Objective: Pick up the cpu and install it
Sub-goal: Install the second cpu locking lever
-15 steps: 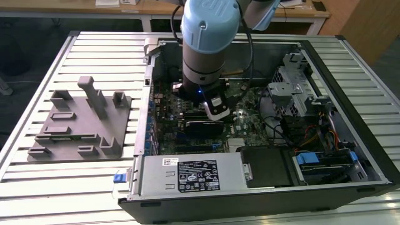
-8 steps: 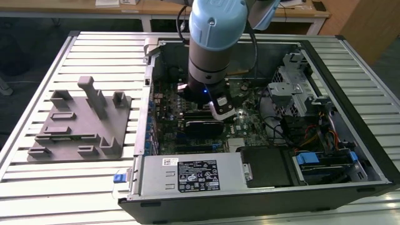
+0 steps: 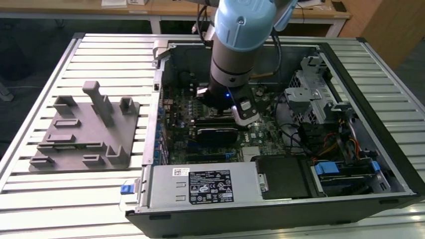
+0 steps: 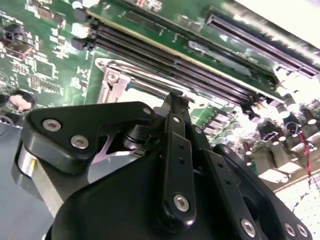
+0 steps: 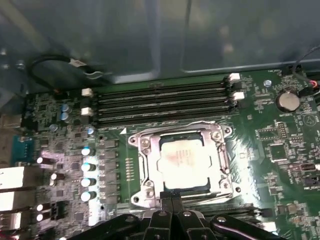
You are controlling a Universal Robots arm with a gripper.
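Observation:
The cpu [image 5: 182,162], a pale silver square chip, lies flat inside the metal socket frame [image 5: 220,165] on the green motherboard [image 5: 280,150] in the first wrist view. My gripper [image 5: 171,200] hovers at the frame's near edge, its black fingertips pressed together with nothing between them. In the second wrist view the gripper [image 4: 175,97] tapers to a closed point above the socket frame [image 4: 112,82]. In the exterior view the gripper [image 3: 220,129] reaches down into the middle of the open computer case [image 3: 159,59].
Several black memory slots [image 5: 160,102] run beside the socket, and a coin battery [image 5: 287,101] sits near them. A grey fixture with upright posts [image 3: 86,129] stands at the exterior view's left. Inside the case are a power supply [image 3: 199,184], a drive cage [image 3: 312,94] and cables [image 3: 332,144].

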